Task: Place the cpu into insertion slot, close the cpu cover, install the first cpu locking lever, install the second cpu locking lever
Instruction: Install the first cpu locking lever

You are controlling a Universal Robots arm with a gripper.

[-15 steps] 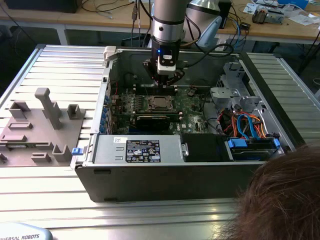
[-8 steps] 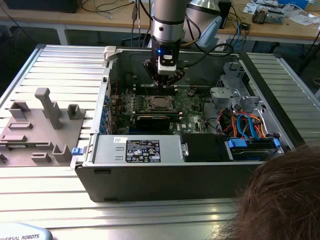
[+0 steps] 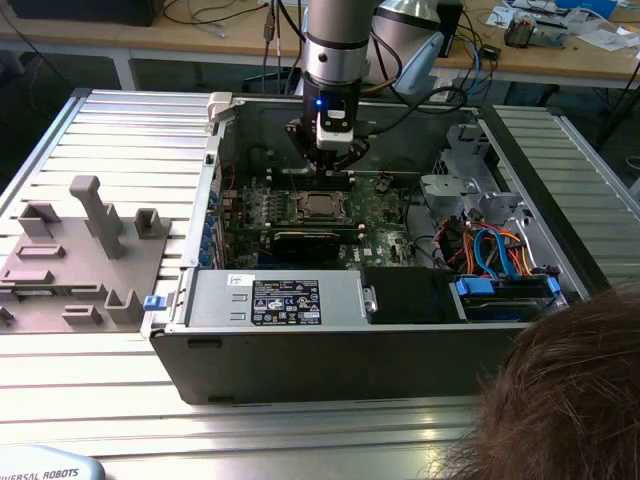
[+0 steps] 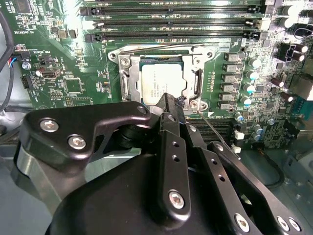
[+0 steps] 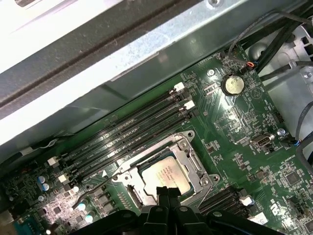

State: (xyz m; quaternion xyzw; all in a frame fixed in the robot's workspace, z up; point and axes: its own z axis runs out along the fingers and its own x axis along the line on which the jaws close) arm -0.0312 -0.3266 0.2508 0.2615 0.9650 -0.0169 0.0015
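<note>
**Well seated: chip in its socket, claw shut just above**

From the exterior view, the black two-fingered gripper (image 3: 330,165) hangs inside the open grey metal computer case (image 3: 300,350). It is just above the small flat square silver-grey cpu (image 3: 318,206), which lies mid-way across the green motherboard (image 3: 385,215). A grey moulded parts tray (image 3: 70,260) sits well apart at the exterior view's left, and a person's hair (image 3: 570,400) shows at its lower right.

In the second wrist view, the cpu (image 4: 157,84) rests in the square dark insertion slot (image 4: 194,84). The thin silvery windowed cpu cover (image 4: 126,81) appears to lie flat around it. The gripper (image 4: 171,102) has its fingers pressed together, pinching nothing I can make out, with the tip just beside the chip's edge. A thin wire lever (image 4: 215,132) juts from the socket corner; I cannot tell whether it is latched.

In the first wrist view, the gripper (image 5: 165,191) again reads as closed beside the cpu (image 5: 164,177) and the cpu cover (image 5: 198,164). Long black memory slots (image 5: 127,132) run alongside.

The chip is probably light, rigid and smooth-topped, with a delicate underside, so it is best held by its edges. The cover looks like stiff thin sheet. The lever is likely springy and best taken at its free end.
</note>
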